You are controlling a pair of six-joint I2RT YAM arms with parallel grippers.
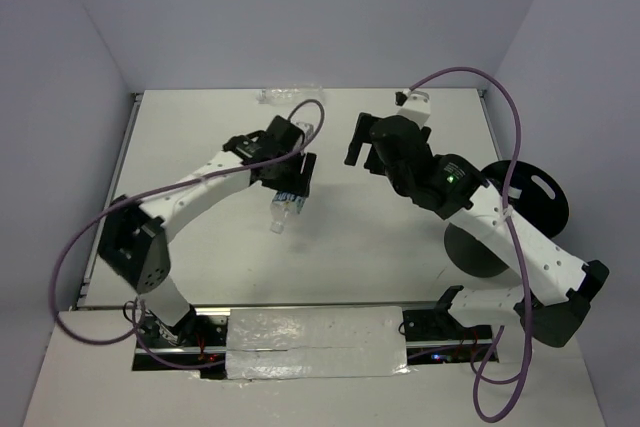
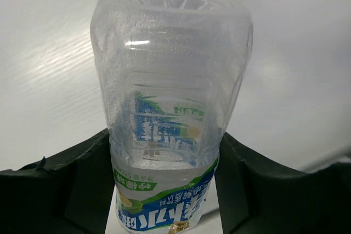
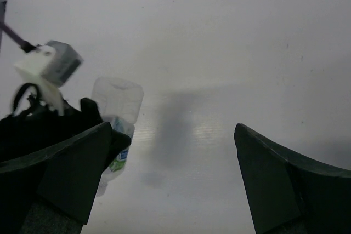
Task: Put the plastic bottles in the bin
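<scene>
Looking down from the top view, I saw the left gripper point(image 1: 291, 187) clamped on the labelled bottle point(image 1: 284, 209) near centre. The bin point(image 1: 545, 209) sat at four o'clock and a second bottle point(image 1: 290, 95) at twelve. The left wrist view showed both fingers point(image 2: 68, 190) pressing that bottle's sides. In the right wrist view, the right gripper point(image 3: 170, 184) gaped wide on nothing, with the held bottle at nine o'clock.
</scene>
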